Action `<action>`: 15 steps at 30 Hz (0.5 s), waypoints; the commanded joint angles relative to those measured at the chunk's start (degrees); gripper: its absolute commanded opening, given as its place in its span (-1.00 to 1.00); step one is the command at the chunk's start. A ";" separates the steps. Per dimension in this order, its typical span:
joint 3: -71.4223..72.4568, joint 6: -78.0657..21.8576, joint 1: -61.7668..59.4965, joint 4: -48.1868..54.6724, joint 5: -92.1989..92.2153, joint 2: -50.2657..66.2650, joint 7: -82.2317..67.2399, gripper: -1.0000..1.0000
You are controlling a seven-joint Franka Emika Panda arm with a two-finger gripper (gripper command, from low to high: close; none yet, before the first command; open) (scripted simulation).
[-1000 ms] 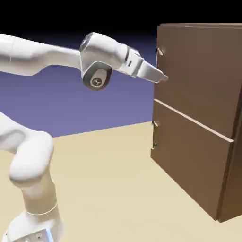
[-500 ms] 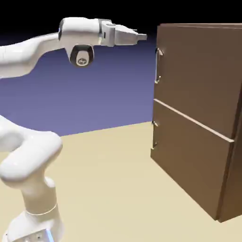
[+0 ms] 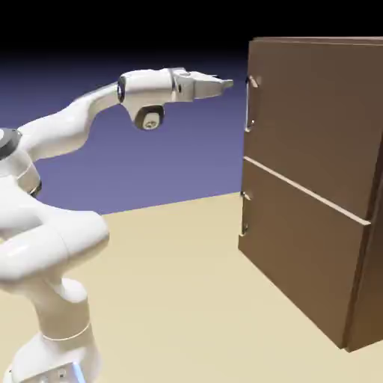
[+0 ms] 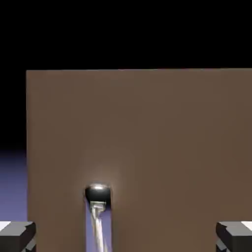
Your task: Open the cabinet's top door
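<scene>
I log the end effector (image 3: 227, 84), jaws spread wide and holding nothing, level before the upright cabinet (image 3: 329, 247), whose shut top door (image 3: 314, 120) fills my hand view just ahead, its silvery handle (image 4: 97, 216) running vertically, apart from the left fingertip (image 4: 17, 234); no writing visible.

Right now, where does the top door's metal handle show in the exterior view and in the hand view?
Exterior view: the handle runs down the top door's left edge, right of the open gripper, apart from it.
Hand view: the handle sits low and left of middle, its upper mount shining, between the fingertips.
Shared landmark: the cabinet's top edge against the black backdrop.
</scene>
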 commanded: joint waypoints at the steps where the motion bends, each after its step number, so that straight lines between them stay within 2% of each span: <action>1: 1.58 -0.19 -1.51 0.89 2.50 -1.11 -0.78 0.00; 8: 4.21 -1.24 -11.79 9.79 7.21 -2.05 -1.66 0.00; 9: 4.21 -1.24 -11.79 9.79 7.21 -2.05 -1.66 -1.00; 15: -0.13 -9.43 -3.87 -0.55 17.26 -5.39 -11.86 -1.00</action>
